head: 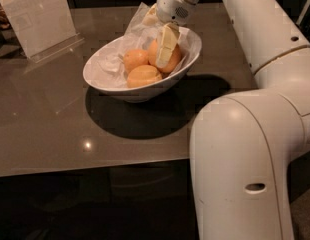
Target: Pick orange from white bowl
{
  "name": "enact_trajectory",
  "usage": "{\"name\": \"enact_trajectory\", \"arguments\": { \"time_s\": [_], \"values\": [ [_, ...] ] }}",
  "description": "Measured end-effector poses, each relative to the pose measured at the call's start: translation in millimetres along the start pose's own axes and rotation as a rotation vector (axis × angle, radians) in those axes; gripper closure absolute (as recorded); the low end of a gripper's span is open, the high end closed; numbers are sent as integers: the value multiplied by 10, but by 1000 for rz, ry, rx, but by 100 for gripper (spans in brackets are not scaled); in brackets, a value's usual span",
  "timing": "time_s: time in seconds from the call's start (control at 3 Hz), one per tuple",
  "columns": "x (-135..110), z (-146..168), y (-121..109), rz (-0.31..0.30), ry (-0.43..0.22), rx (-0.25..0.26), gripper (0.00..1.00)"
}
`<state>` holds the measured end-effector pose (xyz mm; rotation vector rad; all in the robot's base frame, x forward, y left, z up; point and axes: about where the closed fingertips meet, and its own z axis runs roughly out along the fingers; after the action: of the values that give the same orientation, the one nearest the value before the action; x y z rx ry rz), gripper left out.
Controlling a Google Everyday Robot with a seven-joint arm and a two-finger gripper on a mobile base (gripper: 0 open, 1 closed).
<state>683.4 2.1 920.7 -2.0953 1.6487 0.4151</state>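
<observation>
"Camera view looks down over the desk (45,129), doesn't it? Where's the white bowl (102,79)?"

"Toward the far edge, well away from the near one. It sits tilted, with its high rim on the right-hand side. It's lined with crumpled paper (140,29) that sticks up past the rim at the back."

"And the fruit?"

"Three pieces in it. The orange (175,61), the big one, lies against the high right side of the bowl. Two smaller oranges (135,59) are just beside it on the left, touching one another, one of them nearer the front wall."

"Where's the gripper (166,43)?"

"Above the bowl, reaching in from the far edge. A cream-coloured part of it lies right across the view of the big orange. Whether it's pinching the fruit or merely spread open, I cannot tell."

"Anything else about?"

"A clear sign holder (37,19) stands at the far left corner, well apart from the bowl. The white arm (245,159) bulks over the near right corner and hides the right edge. The bowl throws a dark shadow (140,119) on the desk towards the near edge."
</observation>
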Motion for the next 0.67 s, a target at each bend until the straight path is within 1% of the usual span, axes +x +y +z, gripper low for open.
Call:
{"name": "enact_trajectory", "arguments": {
  "time_s": [0.67],
  "values": [
    [92,24,91,69,28,-29,0]
  ]
}}
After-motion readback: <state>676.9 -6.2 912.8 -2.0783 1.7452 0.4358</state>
